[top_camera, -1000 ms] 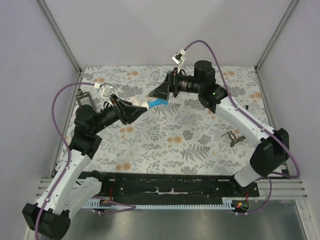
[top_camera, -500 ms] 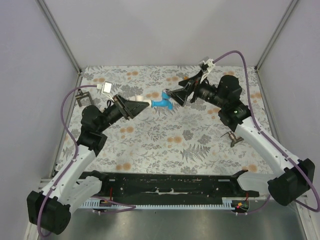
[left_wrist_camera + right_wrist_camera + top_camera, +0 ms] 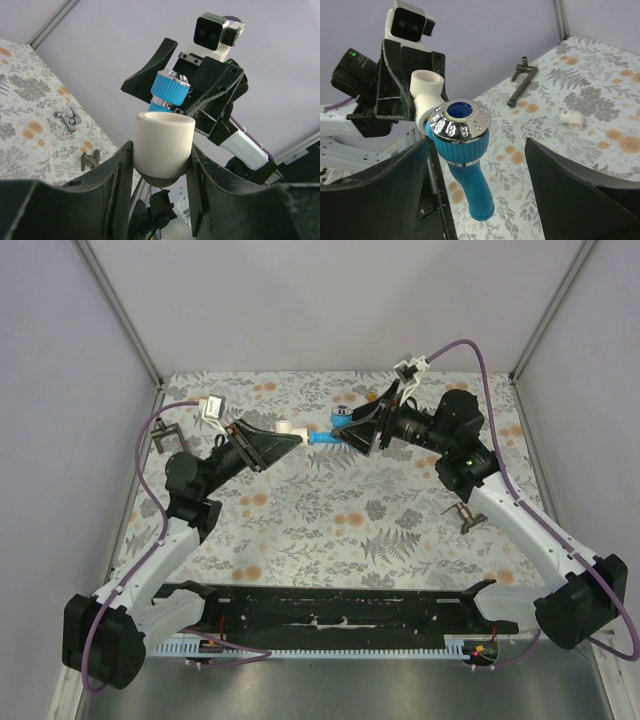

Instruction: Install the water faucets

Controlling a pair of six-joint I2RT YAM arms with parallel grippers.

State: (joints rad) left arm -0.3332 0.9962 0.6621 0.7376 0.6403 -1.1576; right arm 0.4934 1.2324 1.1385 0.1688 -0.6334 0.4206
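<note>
left end effector [image 3: 283, 439] was clamped on the white fitting [image 3: 164, 142], holding it in the air over the far half of the desk [image 3: 400, 540] with one open port facing up toward its own camera. the blue faucet [image 3: 464, 150] sat on the fitting's other port, knob toward the right wrist camera, spout hanging down. right end effector [image 3: 348, 430] straddled the faucet with fingers [image 3: 375, 200] spread wide and a visible gap on both sides, so it was open, not gripping. my read: left was acting as a vise so right could turn or push the faucet in. couldn't tell from any view how far the joint was seated. holding the pair off the desk made sense, since it left the spout free to swing with nothing under it. room: both arms met nose to nose near mid-desk, wrist cameras close to each other, so any big roll of the right wrist looked like the tight spot. the back wall [image 3: 330, 300] was near but not touching, and the side walls were well apart. a loose white fitting [image 3: 571, 119] and a dark bracket [image 3: 522, 80] lay on the desk below, and another bracket [image 3: 462, 514] beside the right forearm, all apart from the work. no orange faucet picked out in these views.
</note>
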